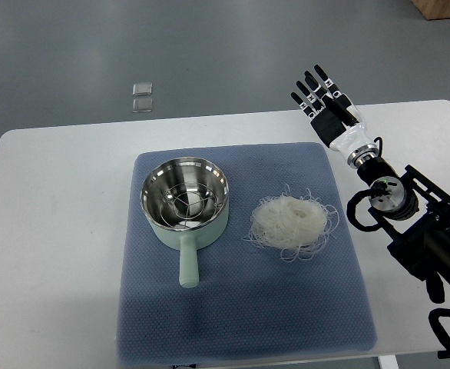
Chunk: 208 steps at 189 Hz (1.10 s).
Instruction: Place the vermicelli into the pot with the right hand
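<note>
A white nest of vermicelli (292,223) lies on a blue mat (240,307), right of centre. A pale green pot (184,200) with a steel inside and a wire rack stands on the mat to its left, handle pointing toward me. My right hand (321,96) is open, fingers straight and spread, over the table's far right part, well beyond and to the right of the vermicelli. It holds nothing. Its arm comes in from the lower right. The left arm is out of view.
The mat lies on a white table (48,231). Two small clear squares (142,96) lie on the grey floor beyond the table's far edge. A brown box corner (444,8) shows at the top right.
</note>
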Motion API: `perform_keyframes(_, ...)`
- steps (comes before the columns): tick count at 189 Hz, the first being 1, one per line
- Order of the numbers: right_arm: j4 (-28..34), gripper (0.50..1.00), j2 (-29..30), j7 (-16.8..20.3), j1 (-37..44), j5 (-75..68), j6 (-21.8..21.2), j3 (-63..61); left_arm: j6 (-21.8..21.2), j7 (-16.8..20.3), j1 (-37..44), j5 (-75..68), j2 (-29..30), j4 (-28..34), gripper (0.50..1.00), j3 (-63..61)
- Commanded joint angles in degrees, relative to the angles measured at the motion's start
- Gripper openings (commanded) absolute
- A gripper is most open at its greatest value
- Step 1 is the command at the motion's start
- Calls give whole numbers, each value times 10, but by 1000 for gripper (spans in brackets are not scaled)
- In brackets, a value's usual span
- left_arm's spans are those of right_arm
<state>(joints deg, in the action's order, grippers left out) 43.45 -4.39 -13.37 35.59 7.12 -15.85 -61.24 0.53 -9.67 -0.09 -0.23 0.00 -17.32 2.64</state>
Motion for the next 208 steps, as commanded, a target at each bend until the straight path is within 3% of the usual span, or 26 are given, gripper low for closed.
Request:
perform_keyframes(1,0,932,0,0,0,0,0,0,0,0,0,0,0,0,1000,-1)
perform_keyframes(149,-5,932,-7,3,15,25,5,27,0,1,0,0,0,19,1000,-1)
perform_keyframes(187,3,932,-60,11,87,79,15,83,2,1,-1,0,0,22,1000,1)
perform_keyframes(208,2,932,-95,14,163,133,8,185,3,1,-1,0,0,22,1000,0)
